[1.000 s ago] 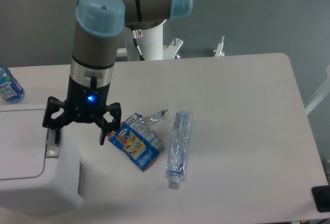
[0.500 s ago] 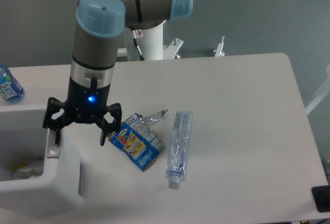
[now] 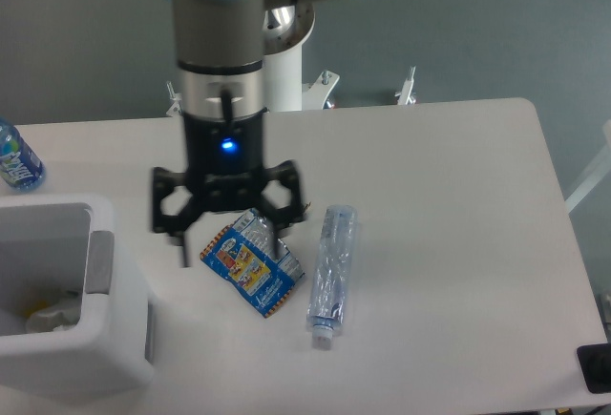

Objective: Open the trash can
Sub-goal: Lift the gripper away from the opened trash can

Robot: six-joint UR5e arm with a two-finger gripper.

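Trash can (image 3: 72,339) is being shown at the table's near-left corner, lid off its mouth, interior exposed with scraps inside | grey push-button bar (image 3: 99,262) is being left untouched | gripper (image 3: 229,234) is being held spread and empty above the blue snack wrapper (image 3: 250,270), apart from the bin | opening is being judged done.

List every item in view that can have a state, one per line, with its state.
trash can: lid open, interior exposed, some rubbish inside
grey push-button bar: not touched by the gripper
gripper: open, empty, above the snack wrapper
snack wrapper: crumpled, lying flat on the table
clear bottle: crushed, on its side, capped
blue-labelled bottle: at the table's left edge, partly cut off
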